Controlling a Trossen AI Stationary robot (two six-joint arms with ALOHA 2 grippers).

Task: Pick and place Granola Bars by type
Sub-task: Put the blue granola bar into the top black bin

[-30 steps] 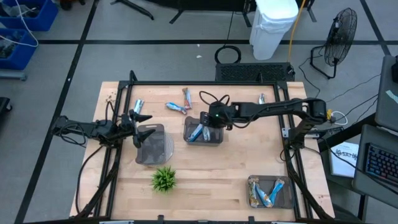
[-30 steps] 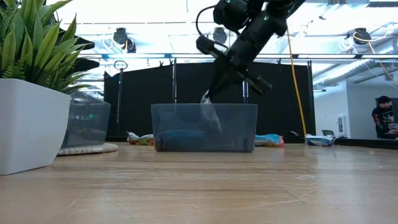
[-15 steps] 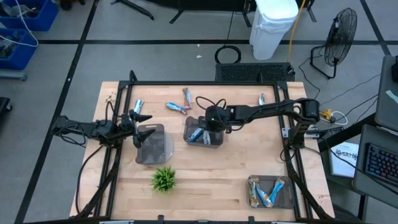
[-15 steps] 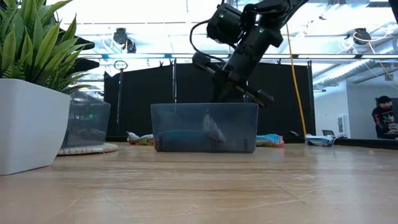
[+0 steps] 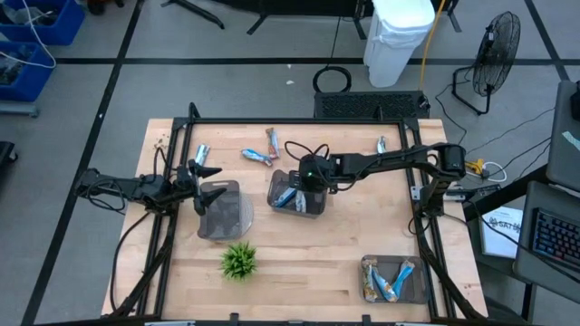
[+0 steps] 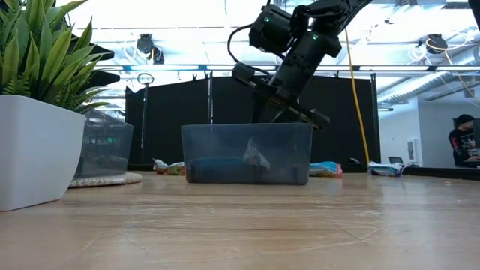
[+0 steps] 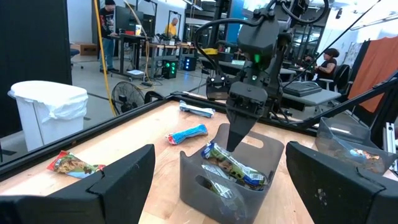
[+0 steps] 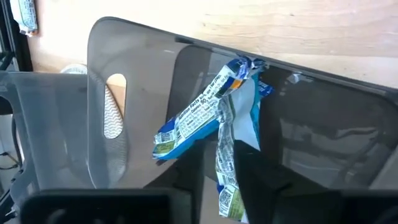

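The right gripper (image 5: 302, 188) reaches down into the middle tray (image 5: 295, 192) at the centre of the wooden table (image 5: 299, 263), its fingers dipped below the tray's rim. They are slightly parted and opening, letting go of a wrapper. Blue-wrapped granola bars (image 8: 205, 109) lie piled inside that tray (one crossing another, with a printed label showing), just ahead of the fingertips.

The left gripper (image 5: 201, 177) waits at the far edge of a second tray (image 5: 220, 210), left of the middle tray, its jaws spread wide with nothing between them. Beyond the middle tray, toward the table's far edge, loose bars (image 5: 258, 156) lie on the bare wood, another wrapper (image 5: 201, 153) rests near the left gripper, and a silver bar (image 5: 381, 144) sits off to the right. A third tray (image 5: 393, 279), well right of the middle tray and nearer the front edge, holds more bars. A small green plant (image 5: 239, 261) stands in front of the second tray.
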